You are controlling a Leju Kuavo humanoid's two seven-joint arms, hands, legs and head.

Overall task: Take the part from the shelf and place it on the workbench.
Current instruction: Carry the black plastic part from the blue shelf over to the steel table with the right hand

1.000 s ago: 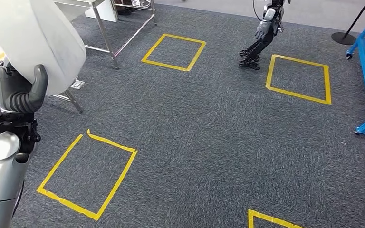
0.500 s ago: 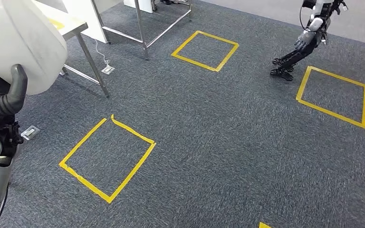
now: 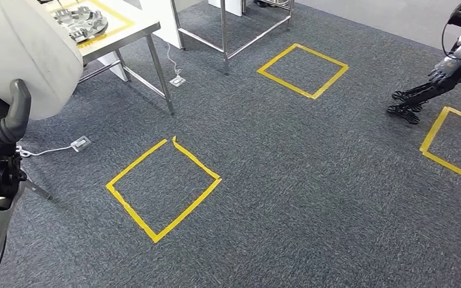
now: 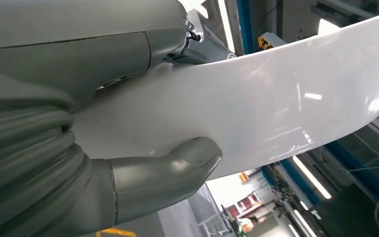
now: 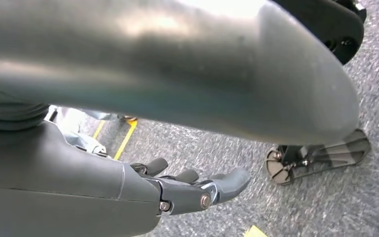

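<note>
A large white curved part (image 3: 24,54) fills the upper left of the head view, raised in front of my body. My left hand (image 3: 3,123) grips it from below, the thumb hooked over its edge. The left wrist view shows the glossy white part (image 4: 286,98) pressed between my left hand's thumb (image 4: 168,177) and palm. The steel workbench (image 3: 126,30), marked with yellow tape, stands at the upper left, some way ahead of me. My right hand (image 5: 192,190) hangs over the carpet with its fingers loosely extended and nothing in them.
A grey metal casting (image 3: 81,21) lies on the workbench. A yellow tape square (image 3: 163,186) marks the carpet ahead. A white cable and socket (image 3: 80,143) lie on the floor near the bench legs. Another steel frame (image 3: 228,42) stands behind. A second robot (image 3: 450,72) stands far right.
The camera has swung left: floor squares and the other robot slid right, and the workbench top with the casting came into view. My left hand's grip on the white part is unchanged.
</note>
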